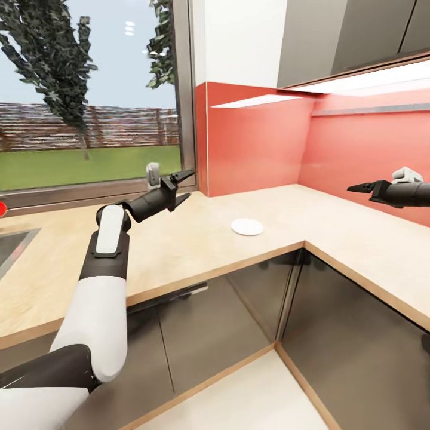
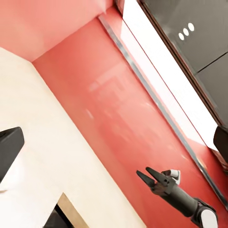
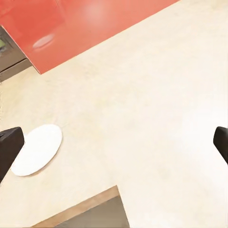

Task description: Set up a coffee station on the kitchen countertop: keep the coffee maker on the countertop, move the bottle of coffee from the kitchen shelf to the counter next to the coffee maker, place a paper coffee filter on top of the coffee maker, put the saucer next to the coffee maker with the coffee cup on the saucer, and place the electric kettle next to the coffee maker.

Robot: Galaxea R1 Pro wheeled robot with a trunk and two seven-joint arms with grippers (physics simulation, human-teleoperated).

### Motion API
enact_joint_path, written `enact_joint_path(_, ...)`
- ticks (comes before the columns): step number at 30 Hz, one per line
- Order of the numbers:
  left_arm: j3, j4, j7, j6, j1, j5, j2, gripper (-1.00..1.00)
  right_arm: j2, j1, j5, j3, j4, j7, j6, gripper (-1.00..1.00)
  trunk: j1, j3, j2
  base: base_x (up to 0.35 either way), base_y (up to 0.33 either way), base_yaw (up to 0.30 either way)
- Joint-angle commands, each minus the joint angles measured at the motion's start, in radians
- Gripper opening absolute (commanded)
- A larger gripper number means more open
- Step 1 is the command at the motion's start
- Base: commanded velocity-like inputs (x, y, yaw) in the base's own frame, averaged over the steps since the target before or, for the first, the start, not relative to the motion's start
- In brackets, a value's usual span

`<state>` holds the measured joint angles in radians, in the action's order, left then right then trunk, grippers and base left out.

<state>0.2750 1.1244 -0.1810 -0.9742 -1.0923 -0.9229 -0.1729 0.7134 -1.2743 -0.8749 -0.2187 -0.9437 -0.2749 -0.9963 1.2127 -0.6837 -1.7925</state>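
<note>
A large window filled the wall behind the worktop's far edge, its grey frame ending where the red backsplash began. Through the glass stood a dark tree, a lawn and a long brown fence. A steel sink was let into the worktop's left end, with a small red object at the picture's left edge just behind it. Dark grey wall cabinets hung above the backsplash, lit strips glowing beneath them. A pale floor lay below the grey cabinet fronts.
</note>
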Motion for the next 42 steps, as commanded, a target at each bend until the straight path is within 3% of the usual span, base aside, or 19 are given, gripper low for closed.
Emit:
enact_joint_path(1, 0.004, -0.005, -0.009, -0.006, -0.001, 0.009, -0.002, 1.00, 0.001, -0.001, 0.010, -0.002, 0.000, -0.010, -0.001, 1.00, 0.000, -0.001, -0.001, 0.077, -0.063, 0.240)
enact_joint_path(11, 0.004, -0.013, -0.009, -0.006, -0.001, 0.009, -0.002, 1.00, 0.000, 0.000, 0.009, -0.004, 0.021, -0.010, -0.001, 1.00, 0.000, -0.001, -0.001, 0.079, -0.051, 0.185)
enact_joint_path(42, -0.002, -0.062, -0.008, -0.004, -0.001, 0.010, -0.002, 1.00, -0.009, 0.000, 0.008, -0.004, 0.028, -0.010, -0.001, 1.00, 0.000, -0.001, -0.001, 0.153, -0.103, 0.004)
